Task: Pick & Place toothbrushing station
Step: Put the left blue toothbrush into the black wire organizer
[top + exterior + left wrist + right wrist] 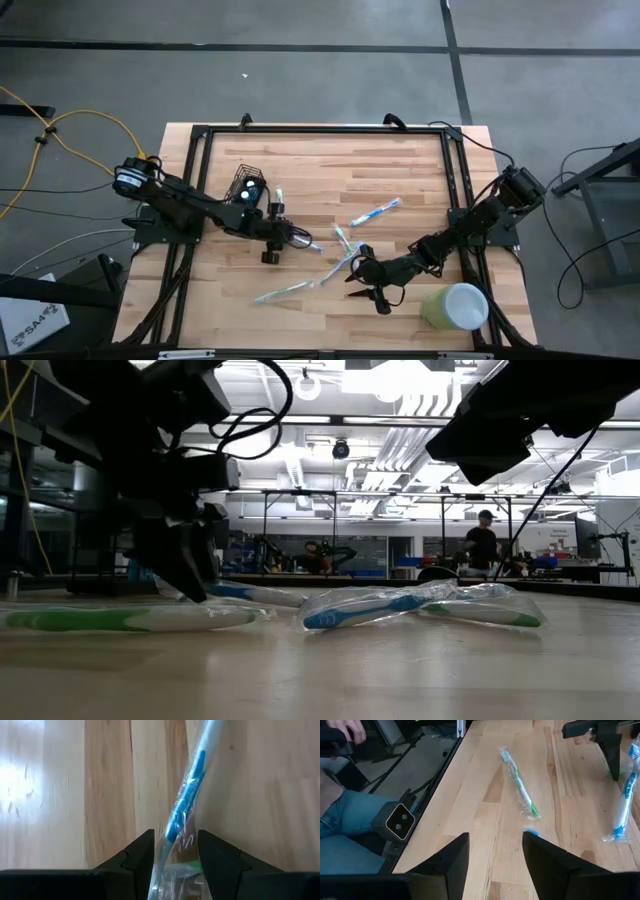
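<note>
A: Why is the left gripper [175, 851] so low on the counter [400, 170]?

B: Its fingers [136, 854] stand partly open on either side of a wrapped blue toothbrush [186, 805], which lies flat between them. Nothing is clamped yet; I judge it is lined up to close on the brush.

A: And the mesh holder cup [247, 186]?

B: Just behind that arm, near the counter's far left, with something blue already in it. Sitting that close, it makes for a short carry.

A: The right gripper [495, 851]?

B: Partly open too and holding nothing, well above the near right part of the counter, beside the pale green cup [455, 306]. A wrapped green toothbrush [519, 783] lies ahead of it, well apart. It looks to be waiting or lining up its own pick.

A: The brushes are scattered?

B: Yes, several lie loose in their wrappers.
</note>
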